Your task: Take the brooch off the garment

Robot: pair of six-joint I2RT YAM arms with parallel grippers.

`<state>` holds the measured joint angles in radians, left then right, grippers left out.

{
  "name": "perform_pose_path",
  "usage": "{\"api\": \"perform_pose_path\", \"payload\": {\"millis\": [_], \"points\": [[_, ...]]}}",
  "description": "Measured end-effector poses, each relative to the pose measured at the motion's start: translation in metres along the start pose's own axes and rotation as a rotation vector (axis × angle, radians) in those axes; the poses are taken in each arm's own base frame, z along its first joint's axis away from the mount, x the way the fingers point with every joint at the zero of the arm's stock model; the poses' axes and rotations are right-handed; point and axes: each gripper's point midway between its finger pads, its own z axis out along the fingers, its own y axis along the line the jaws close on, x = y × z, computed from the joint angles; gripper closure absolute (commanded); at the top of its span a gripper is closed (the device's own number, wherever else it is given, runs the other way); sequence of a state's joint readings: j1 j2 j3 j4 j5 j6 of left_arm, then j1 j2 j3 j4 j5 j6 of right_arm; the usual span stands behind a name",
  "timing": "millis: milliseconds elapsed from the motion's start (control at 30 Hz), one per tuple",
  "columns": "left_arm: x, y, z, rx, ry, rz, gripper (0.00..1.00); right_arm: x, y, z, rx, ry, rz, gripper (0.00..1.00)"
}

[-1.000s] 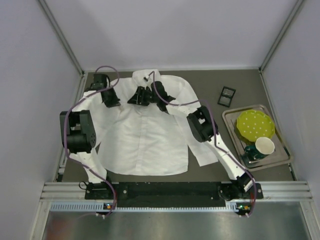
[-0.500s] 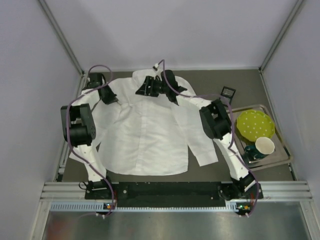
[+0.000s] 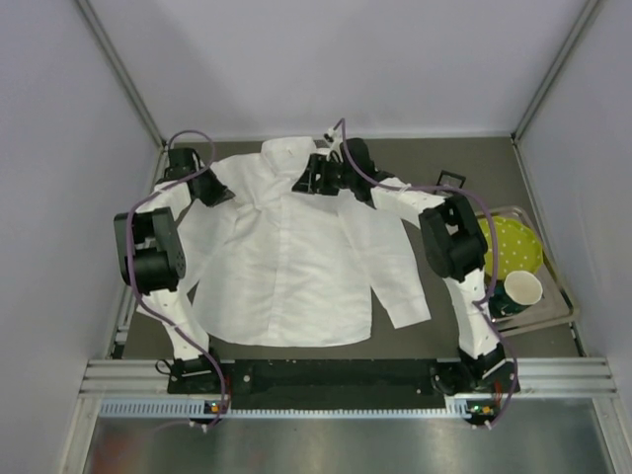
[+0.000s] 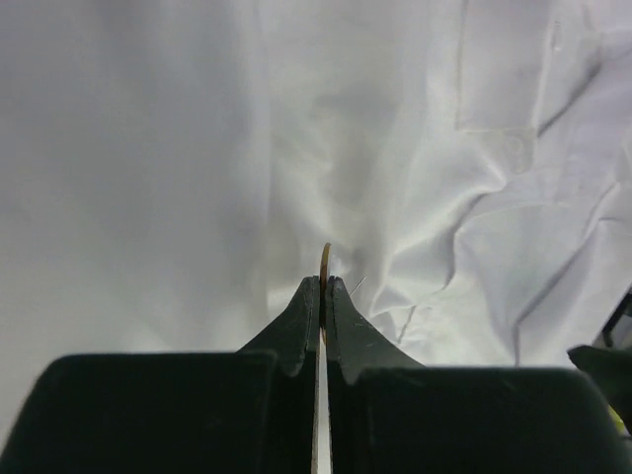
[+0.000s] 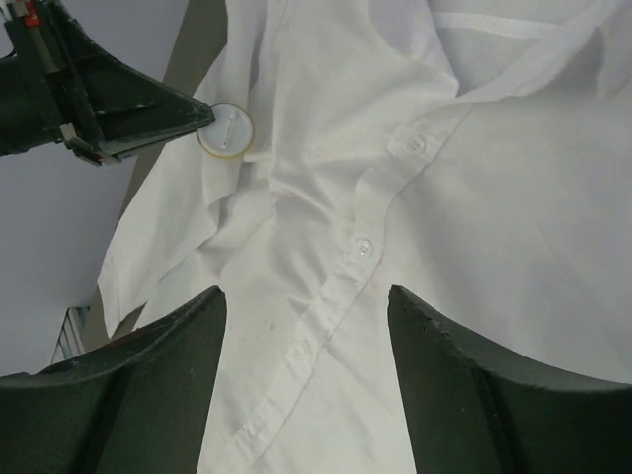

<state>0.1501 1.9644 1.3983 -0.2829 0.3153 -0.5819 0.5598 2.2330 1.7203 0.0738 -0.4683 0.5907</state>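
The white shirt (image 3: pixel 286 267) lies flat on the table, collar at the far side. My left gripper (image 3: pixel 219 194) is at the shirt's left shoulder and is shut on the brooch (image 4: pixel 324 259), a thin gold disc seen edge-on between the fingertips. In the right wrist view the brooch (image 5: pixel 225 130) is a small round gold-rimmed disc at the tip of the left gripper (image 5: pixel 202 117), against the shirt's cloth (image 5: pixel 513 227). I cannot tell whether its pin is still in the fabric. My right gripper (image 5: pixel 304 296) is open and empty, above the button placket just below the collar (image 3: pixel 304 180).
A metal tray (image 3: pixel 553 311) at the right holds a green dotted plate (image 3: pixel 515 242) and a cup (image 3: pixel 521 288). A small black box (image 3: pixel 449 179) shows partly behind the right arm. Grey walls close in the table on three sides.
My right arm has swung to the right and slightly back, raising its gripper near the collar. My left gripper has shifted slightly back at the shoulder.
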Motion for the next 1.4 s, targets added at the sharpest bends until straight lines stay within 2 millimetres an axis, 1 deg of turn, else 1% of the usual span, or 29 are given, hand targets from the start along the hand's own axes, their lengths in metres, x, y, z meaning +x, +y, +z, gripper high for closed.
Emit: {"api": "perform_pose_path", "payload": {"millis": [100,167,267,367,433,533,600,733,900,1000,1133,1233,1333,1400], "points": [[-0.003,-0.012,0.002,0.052,0.003,-0.012,1.0,-0.008,-0.018,-0.006,0.038,-0.016,0.017,0.34],[-0.007,-0.012,0.008,0.051,0.0,-0.018,1.0,-0.018,-0.035,-0.011,0.077,-0.037,0.026,0.34],[-0.017,-0.005,0.021,0.024,-0.011,-0.045,1.0,-0.038,-0.067,-0.011,0.167,-0.075,0.039,0.35],[-0.017,0.013,0.034,-0.024,-0.011,-0.089,1.0,-0.05,-0.096,-0.006,0.243,-0.105,0.052,0.35],[-0.02,0.022,0.041,-0.039,-0.005,-0.121,1.0,-0.048,-0.116,-0.004,0.309,-0.105,0.069,0.35],[-0.039,0.026,0.05,-0.035,-0.022,-0.143,1.0,-0.036,-0.138,-0.007,0.4,-0.082,0.087,0.35],[-0.052,0.03,0.052,-0.046,-0.045,-0.144,1.0,-0.031,-0.149,-0.01,0.451,-0.07,0.101,0.35],[-0.067,0.045,0.048,-0.104,-0.074,-0.145,1.0,-0.037,-0.161,-0.014,0.492,-0.071,0.146,0.36],[-0.082,0.076,0.041,-0.156,-0.081,-0.161,1.0,-0.054,-0.184,-0.022,0.514,-0.1,0.213,0.36],[-0.094,0.088,0.038,-0.168,-0.093,-0.157,1.0,-0.066,-0.197,-0.026,0.509,-0.114,0.238,0.36],[-0.108,0.092,0.04,-0.168,-0.104,-0.131,1.0,-0.078,-0.212,-0.035,0.498,-0.129,0.278,0.36],[-0.111,0.091,0.043,-0.152,-0.102,-0.127,1.0,-0.088,-0.223,-0.038,0.482,-0.143,0.301,0.36],[-0.115,0.087,0.047,-0.133,-0.101,-0.124,1.0,-0.094,-0.228,-0.041,0.471,-0.148,0.308,0.36],[-0.117,0.085,0.048,-0.122,-0.103,-0.121,1.0,-0.094,-0.226,-0.04,0.457,-0.141,0.308,0.35]]}}
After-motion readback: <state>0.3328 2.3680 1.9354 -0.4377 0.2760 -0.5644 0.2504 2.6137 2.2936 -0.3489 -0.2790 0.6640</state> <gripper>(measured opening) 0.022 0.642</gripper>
